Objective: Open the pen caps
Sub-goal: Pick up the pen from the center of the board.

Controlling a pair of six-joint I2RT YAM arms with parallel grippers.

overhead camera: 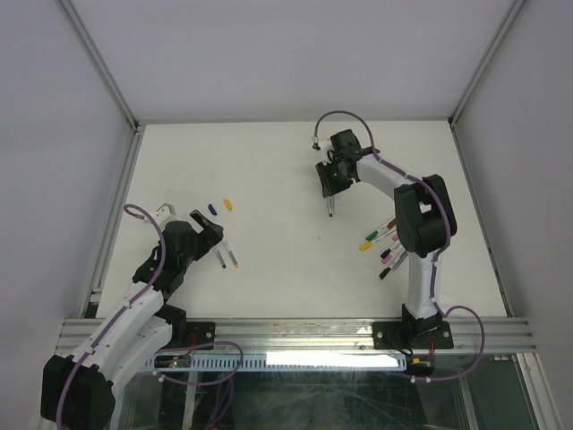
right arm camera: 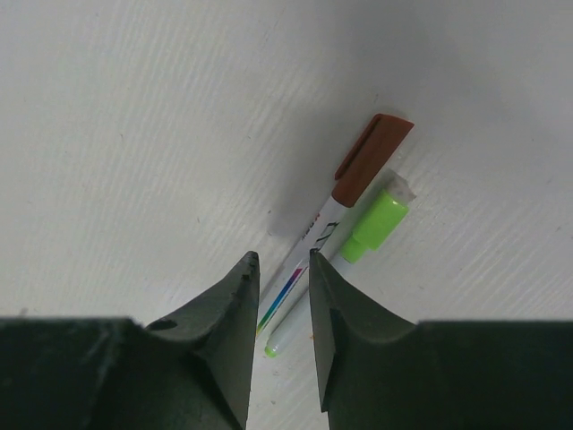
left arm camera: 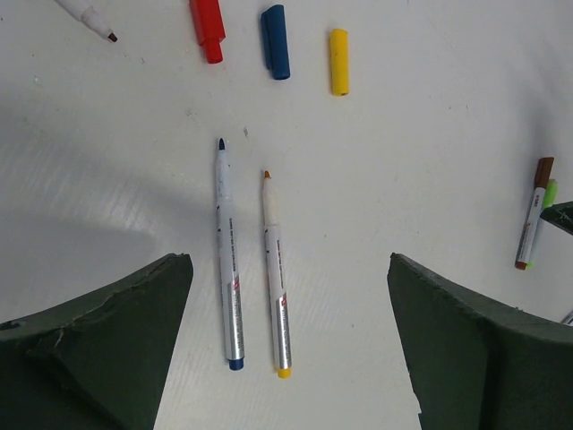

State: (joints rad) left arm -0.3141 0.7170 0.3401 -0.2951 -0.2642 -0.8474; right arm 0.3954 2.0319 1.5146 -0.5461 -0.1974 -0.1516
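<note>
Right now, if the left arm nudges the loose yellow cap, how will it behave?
The yellow cap is a short round tube lying on its side on the flat table, so it will probably roll sideways. It looks small, likely very light, so a nudge may flick it away. Its smooth plastic could slip in a pinch.

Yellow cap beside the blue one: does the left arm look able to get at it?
Probably yes: the yellow cap lies apart from the blue cap, ahead of the open left fingers, nothing over it.
</note>
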